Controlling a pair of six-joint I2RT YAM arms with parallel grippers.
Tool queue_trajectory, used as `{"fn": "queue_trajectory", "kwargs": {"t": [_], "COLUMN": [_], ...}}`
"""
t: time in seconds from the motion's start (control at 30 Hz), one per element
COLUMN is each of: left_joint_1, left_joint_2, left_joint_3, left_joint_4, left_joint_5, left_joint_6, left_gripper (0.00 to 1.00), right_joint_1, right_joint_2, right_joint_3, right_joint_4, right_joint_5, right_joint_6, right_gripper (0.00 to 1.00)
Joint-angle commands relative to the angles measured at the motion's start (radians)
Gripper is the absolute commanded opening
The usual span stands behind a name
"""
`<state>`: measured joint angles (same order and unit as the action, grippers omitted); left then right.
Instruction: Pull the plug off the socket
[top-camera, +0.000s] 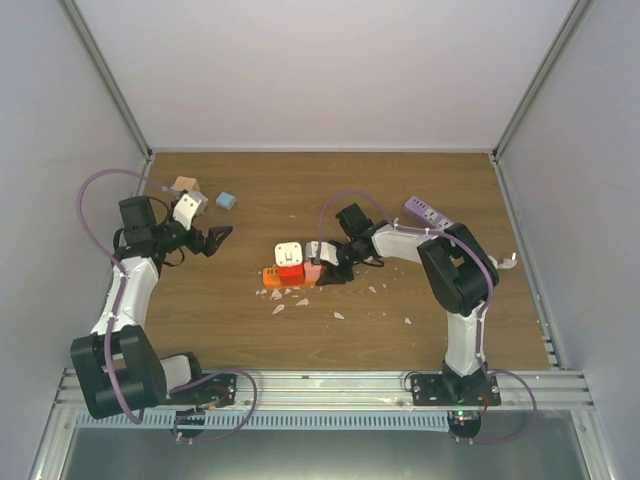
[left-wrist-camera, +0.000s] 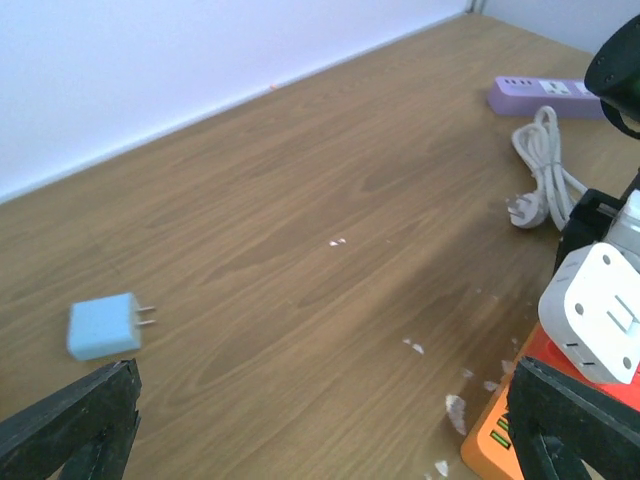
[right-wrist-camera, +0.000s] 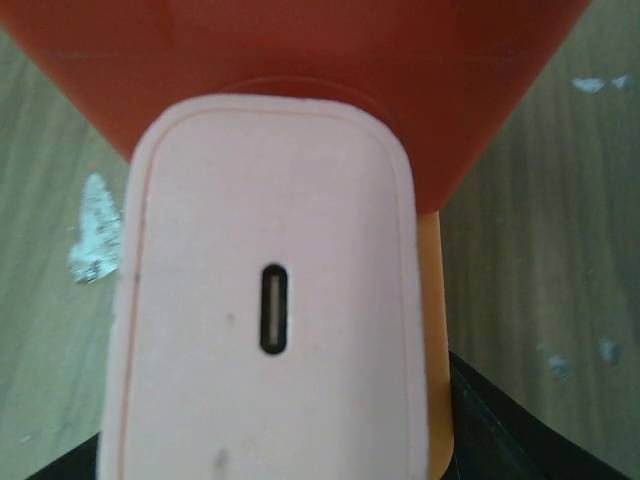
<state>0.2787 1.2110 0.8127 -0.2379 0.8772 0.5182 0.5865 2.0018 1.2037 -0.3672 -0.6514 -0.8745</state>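
Pink block (right-wrist-camera: 265, 180) sits on socket (top-camera: 272, 273) near white plug (top-camera: 290, 252).

White squarish plug (top-camera: 290, 252) seated upright on short orange, red-centered socket (top-camera: 271, 274).

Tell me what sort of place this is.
Probably a robotics lab test cell: white walls box in a wooden tabletop, a left arm and right arm are bolted to a metal rail at its edge, and an orange power strip lies between them.

Socket (left-wrist-camera: 485, 455) cut off by bottom edge; pink charger (right-wrist-camera: 270, 300) cropped, blurred.
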Motion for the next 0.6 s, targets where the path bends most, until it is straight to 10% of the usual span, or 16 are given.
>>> {"fn": "queue_trajectory", "kwargs": {"t": [0.0, 0.57], "left_joint_1": [-0.061, -0.394], "left_joint_2": [0.043, 0.085], "left_joint_3": [0.049, 0.036], "left_joint_4": [-0.103, -0.22], "left_joint_5": [0.0, 0.092], "left_joint_6": [0.037, 0.157], "left_gripper": [0.99, 0.99], "right_joint_1": [0.015, 0.026], "right_joint_2": [-0.086, -0.306], "right_joint_3": [-0.066, -0.333], "right_joint_4": [-0.033, 0.024], "right_joint_5": [-0.016, -0.024], "right_joint_6": [-0.002, 0.166], "right_gripper": [0.39, 0.39]}}
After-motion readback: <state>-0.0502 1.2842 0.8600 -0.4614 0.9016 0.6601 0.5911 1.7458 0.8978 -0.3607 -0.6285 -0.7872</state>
